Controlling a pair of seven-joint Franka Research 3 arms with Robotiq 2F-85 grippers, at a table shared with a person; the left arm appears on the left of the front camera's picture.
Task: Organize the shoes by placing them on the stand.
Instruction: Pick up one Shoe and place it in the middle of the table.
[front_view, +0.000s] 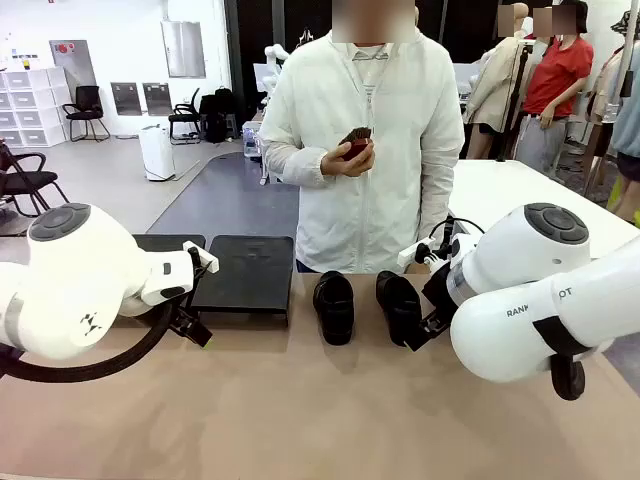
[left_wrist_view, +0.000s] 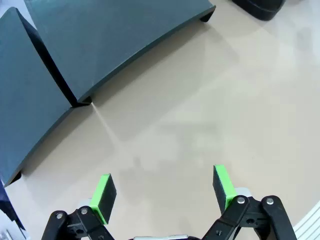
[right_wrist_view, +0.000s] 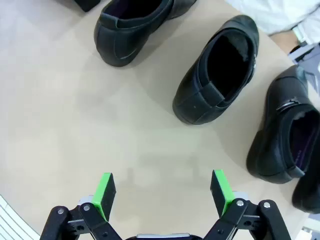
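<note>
Two black glossy shoes (front_view: 333, 305) (front_view: 400, 306) stand side by side on the tan table in front of the person. The right wrist view looks down on several shoes: one lying near the top (right_wrist_view: 135, 25), one upright in the middle (right_wrist_view: 217, 70), one at the right (right_wrist_view: 285, 130). The matte-black stand (front_view: 240, 275) sits at the back left with bare panels (left_wrist_view: 125, 40). My left gripper (front_view: 196, 330) (left_wrist_view: 165, 192) hovers open over bare table just in front of the stand. Near the shoes, my right gripper (front_view: 420, 335) (right_wrist_view: 164, 192) is open and holds nothing.
A person in a white jacket (front_view: 365, 150) stands at the far edge, holding a small dark brush in one hand. A white sleeve (right_wrist_view: 280, 20) shows beyond the shoes. Bare table (front_view: 320, 410) stretches across the front between my arms.
</note>
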